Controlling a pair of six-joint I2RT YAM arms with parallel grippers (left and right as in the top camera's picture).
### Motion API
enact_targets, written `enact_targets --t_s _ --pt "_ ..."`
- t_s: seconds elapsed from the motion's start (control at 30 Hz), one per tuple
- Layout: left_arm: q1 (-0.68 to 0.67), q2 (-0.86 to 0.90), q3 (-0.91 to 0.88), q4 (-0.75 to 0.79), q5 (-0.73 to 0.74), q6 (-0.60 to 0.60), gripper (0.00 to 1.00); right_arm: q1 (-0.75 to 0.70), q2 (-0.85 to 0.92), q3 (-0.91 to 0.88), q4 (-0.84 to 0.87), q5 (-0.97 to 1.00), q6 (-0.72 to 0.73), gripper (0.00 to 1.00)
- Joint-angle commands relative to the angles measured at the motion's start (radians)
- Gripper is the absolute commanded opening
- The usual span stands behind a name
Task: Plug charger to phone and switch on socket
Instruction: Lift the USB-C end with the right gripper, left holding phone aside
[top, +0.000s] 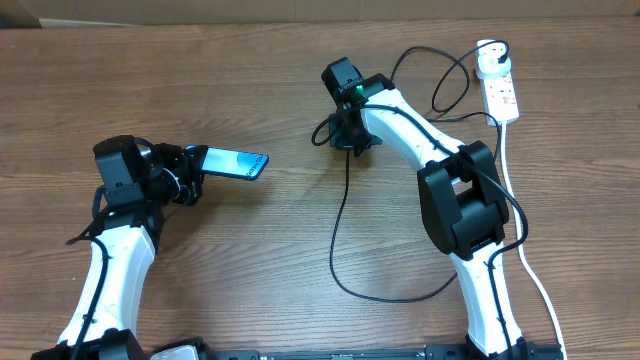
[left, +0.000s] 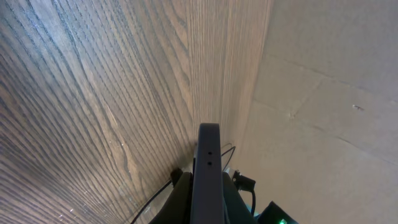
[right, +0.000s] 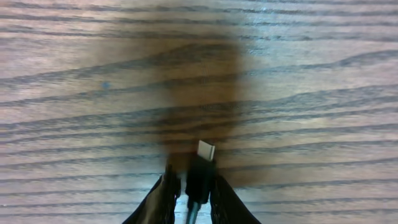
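I cannot read any text in these views. The phone (top: 238, 163) screen shows cyan-blue colour and small white marks, with nothing legible for me, and the red marks on the power strip (top: 500, 95) are too small to read.

One phone (top: 236, 163), one charger (right: 200, 173), one socket (top: 499, 88) and two robot arms (top: 112, 262) (top: 462, 205) are on view.

"What's there besides the job itself?"

"Only the table (top: 240, 270), mid-brown wood with darker grain lines running along its length."

"And past its far edge?"

"A plain beige board (left: 323, 118) standing behind it, with a few faint seams across it."
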Motion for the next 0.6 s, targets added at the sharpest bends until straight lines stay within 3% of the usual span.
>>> enact_targets --t_s 0.0,0.2,0.37,0.57 --pt "0.006 -0.001 0.027 0.005 0.043 0.019 0.05 -0.006 0.02 -0.036 -0.005 -0.061 0.026 0.17" --pt "0.006 -0.001 0.027 0.005 0.05 0.019 0.04 -0.008 0.02 -0.035 -0.009 -0.091 0.026 0.13" --pt "0.006 -0.001 0.027 0.005 0.053 0.019 0.05 -0.014 0.02 -0.034 -0.011 -0.105 0.042 0.04" --pt "0.006 -0.001 0.027 0.005 0.057 0.019 0.04 -0.042 0.019 -0.021 -0.024 -0.154 0.042 0.04"
